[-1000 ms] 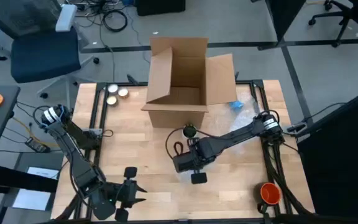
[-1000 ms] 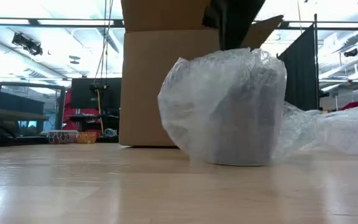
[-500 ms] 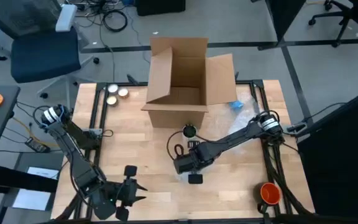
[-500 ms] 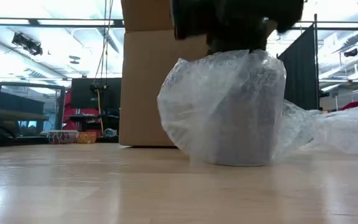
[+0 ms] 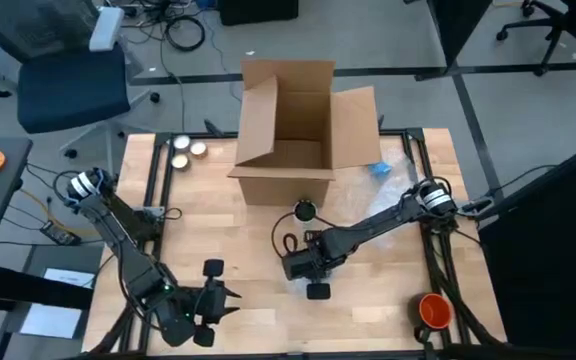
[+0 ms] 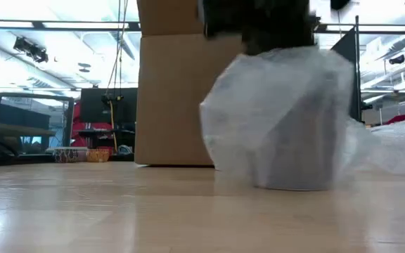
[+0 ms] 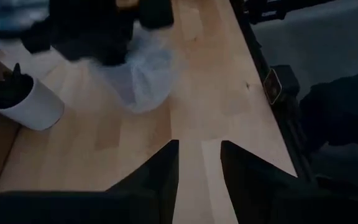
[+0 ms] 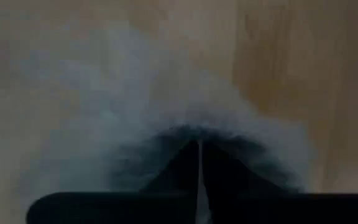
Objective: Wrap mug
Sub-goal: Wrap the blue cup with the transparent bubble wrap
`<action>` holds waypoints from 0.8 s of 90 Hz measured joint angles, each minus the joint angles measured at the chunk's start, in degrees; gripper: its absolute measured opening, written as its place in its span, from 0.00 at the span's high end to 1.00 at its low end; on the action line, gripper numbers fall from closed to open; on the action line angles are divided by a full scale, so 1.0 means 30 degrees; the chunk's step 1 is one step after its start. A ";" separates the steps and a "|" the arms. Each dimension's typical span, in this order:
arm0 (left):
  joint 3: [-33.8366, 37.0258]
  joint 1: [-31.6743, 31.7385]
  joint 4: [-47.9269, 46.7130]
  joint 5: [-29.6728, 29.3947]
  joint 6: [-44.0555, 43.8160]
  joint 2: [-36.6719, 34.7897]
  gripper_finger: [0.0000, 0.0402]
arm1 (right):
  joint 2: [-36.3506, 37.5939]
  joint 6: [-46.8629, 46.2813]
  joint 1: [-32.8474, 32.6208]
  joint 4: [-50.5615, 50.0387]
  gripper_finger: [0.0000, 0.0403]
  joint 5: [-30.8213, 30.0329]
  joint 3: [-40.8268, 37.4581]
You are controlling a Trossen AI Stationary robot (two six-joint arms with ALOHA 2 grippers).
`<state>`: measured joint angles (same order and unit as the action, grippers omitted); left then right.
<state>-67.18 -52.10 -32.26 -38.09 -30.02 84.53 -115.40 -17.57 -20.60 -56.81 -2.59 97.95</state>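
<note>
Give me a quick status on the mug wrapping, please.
Right tool shut on bubble wrap at wrapped mug. Left tool open, idle at table's front edge. Cardboard box behind; nothing blocking.

Clear bubble wrap (image 6: pixel 280 119); brown cardboard box (image 5: pixel 293 130); white mug (image 7: pixel 33 106); pale wood table (image 5: pixel 238 235).

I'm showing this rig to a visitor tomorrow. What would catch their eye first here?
The bubble-wrapped mug at the table's middle dominates the low view, with the right gripper shut on the wrap from above. Behind it an open cardboard box stands at the far edge. The left gripper waits open near the front edge, and a white mug lies by the box.
</note>
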 joint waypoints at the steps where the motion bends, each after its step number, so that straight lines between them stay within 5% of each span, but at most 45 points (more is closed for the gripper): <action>1: 0.0000 0.0000 -0.0003 0.0000 0.0000 0.0000 0.74 | 0.0030 0.0004 -0.0019 -0.0126 1.00 -0.0009 0.0191; 31: 0.0000 0.0000 -0.0113 -0.0102 -0.0037 0.0000 0.74 | 0.0083 -0.1118 -0.1071 -0.2713 1.00 -0.0073 0.3439; 72: 0.0000 0.0124 -0.0149 -0.0437 0.0168 0.0000 0.74 | 0.0089 -0.2461 -0.1841 -0.1486 1.00 -0.1946 0.0940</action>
<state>-67.18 -51.72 -32.71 -39.40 -29.52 84.53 -115.13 -24.96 -26.12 -61.27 -8.43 100.77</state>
